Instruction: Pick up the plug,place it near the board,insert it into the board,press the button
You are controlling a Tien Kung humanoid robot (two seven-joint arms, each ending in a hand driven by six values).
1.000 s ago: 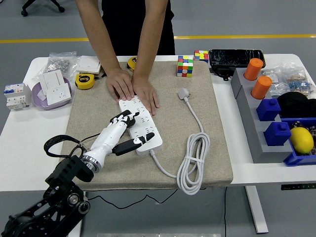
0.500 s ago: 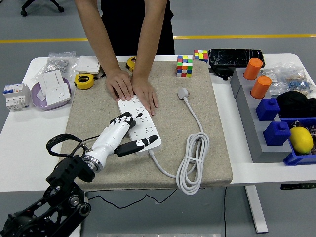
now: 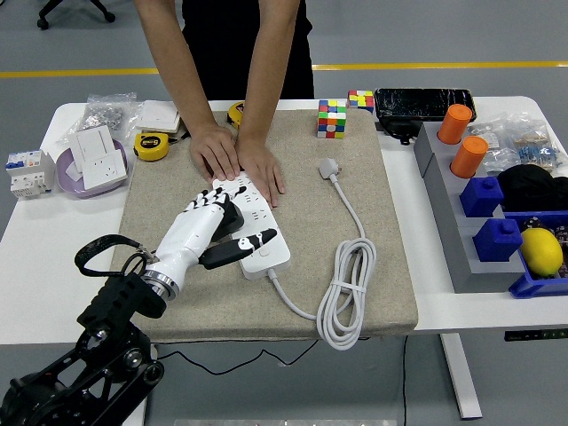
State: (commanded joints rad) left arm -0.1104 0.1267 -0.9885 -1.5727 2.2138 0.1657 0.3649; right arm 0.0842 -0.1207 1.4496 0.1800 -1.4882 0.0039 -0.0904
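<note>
The white power strip [image 3: 259, 232] lies at a slant on the beige mat [image 3: 177, 293]. A person's two hands [image 3: 240, 158] press flat on its far end. My left hand [image 3: 224, 220], white with black fingertips, lies over the strip's middle with fingers spread and holds nothing. Its thumb [image 3: 251, 242] points right across the strip's near end. The white plug [image 3: 330, 168] lies free on the mat to the right of the strip. Its cable runs down into a coil [image 3: 348, 293] and back to the strip. My right hand is out of view.
Two puzzle cubes [image 3: 333, 118] and a black case [image 3: 424, 103] stand at the back. A grey tray [image 3: 444, 191] with orange cylinders, blue blocks and a lemon [image 3: 542, 251] is at the right. Tape measures [image 3: 151, 145], a purple bowl [image 3: 69, 177] and a breaker [image 3: 28, 172] sit at the left.
My left hand has moved a little up and left along the strip, and the fingers now reach closer to the person's hands. The plug and the person's hands have not moved.
</note>
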